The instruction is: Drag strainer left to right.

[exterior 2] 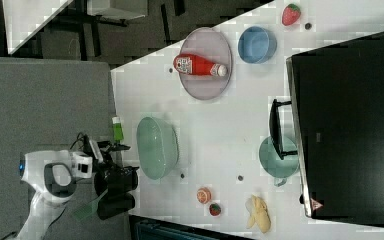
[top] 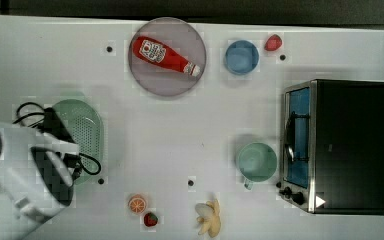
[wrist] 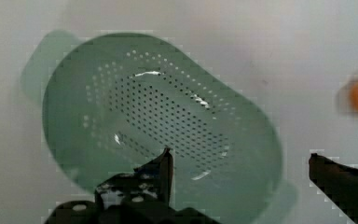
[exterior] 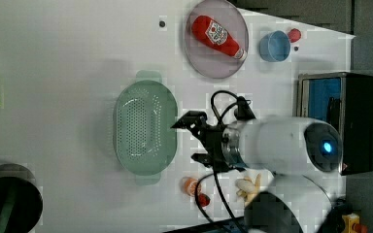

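Wide-spread gripper point(wrist: 240, 168) fingers are seen above the empty strainer point(wrist: 163, 121); a ketchup bottle point(top: 165, 55) is held by the plate point(top: 190, 82).

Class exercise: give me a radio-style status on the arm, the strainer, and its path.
End effector open, empty, above strainer's rim. Large pale-green oval plastic strainer flat on white table, untouched. In the top view, teal-green round mug sits far right; path between looks clear.

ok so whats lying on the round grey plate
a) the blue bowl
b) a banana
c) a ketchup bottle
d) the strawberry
c: the red ketchup bottle lies on its side across the grey plate, with the blue bowl standing apart on the table to the top view's right of it.
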{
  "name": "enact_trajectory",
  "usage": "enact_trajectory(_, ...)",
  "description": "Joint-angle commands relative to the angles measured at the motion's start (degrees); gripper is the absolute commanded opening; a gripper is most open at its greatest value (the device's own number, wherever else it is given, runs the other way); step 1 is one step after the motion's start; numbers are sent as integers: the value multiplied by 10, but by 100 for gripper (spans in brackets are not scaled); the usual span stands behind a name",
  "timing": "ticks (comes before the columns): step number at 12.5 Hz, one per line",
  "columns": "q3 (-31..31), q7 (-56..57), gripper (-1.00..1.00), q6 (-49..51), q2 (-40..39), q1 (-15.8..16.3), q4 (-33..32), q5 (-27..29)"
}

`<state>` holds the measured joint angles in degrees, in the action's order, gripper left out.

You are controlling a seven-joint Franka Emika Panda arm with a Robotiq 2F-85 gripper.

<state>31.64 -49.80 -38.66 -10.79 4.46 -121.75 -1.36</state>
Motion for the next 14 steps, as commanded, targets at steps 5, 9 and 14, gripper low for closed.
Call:
enact_trajectory(5,-20,-260,100,-120,-139,-2,12,-67)
enact_trajectory(9,-48,-277,100,-168,-191,11,13,-83)
enact_trajectory(14,-86,-277,100,-169,-200,20,3,-83)
